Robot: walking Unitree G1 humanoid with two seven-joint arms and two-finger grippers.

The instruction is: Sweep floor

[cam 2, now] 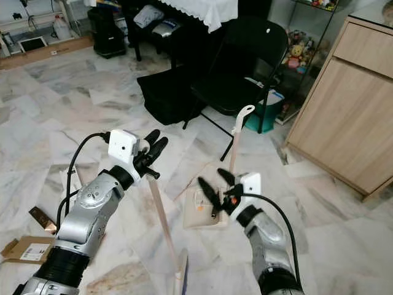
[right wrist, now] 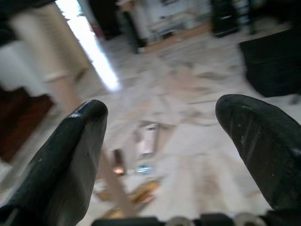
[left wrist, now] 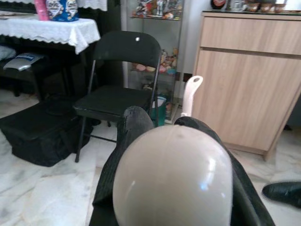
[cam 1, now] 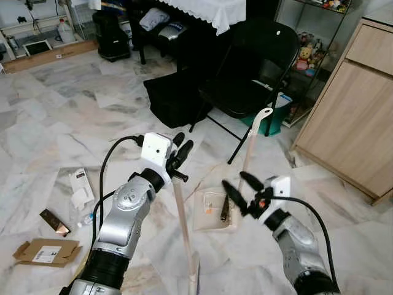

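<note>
My left gripper (cam 1: 180, 150) is shut on the top of a cream broom handle (cam 1: 183, 221), which slants down to the floor in front of me. Its rounded end (left wrist: 174, 181) sits between the black fingers (left wrist: 134, 129). A cream dustpan (cam 1: 212, 210) lies on the marble floor, its long handle (cam 1: 250, 144) standing upright with a hooked top. My right gripper (cam 1: 242, 189) is open in the air well in front of that handle, not touching it. Its two fingertips (right wrist: 70, 141) stand wide apart. Litter lies at the left: a white packet (cam 1: 80, 184), a brown wrapper (cam 1: 54, 222) and a flattened cardboard box (cam 1: 46, 252).
A black folding chair (cam 1: 252, 67) and a black bag (cam 1: 175, 98) stand just beyond the dustpan. A wooden cabinet (cam 1: 356, 110) lines the right side, with a green bin (cam 1: 277, 114) by the chair. A table with a white cloth (cam 1: 209, 12) is at the back.
</note>
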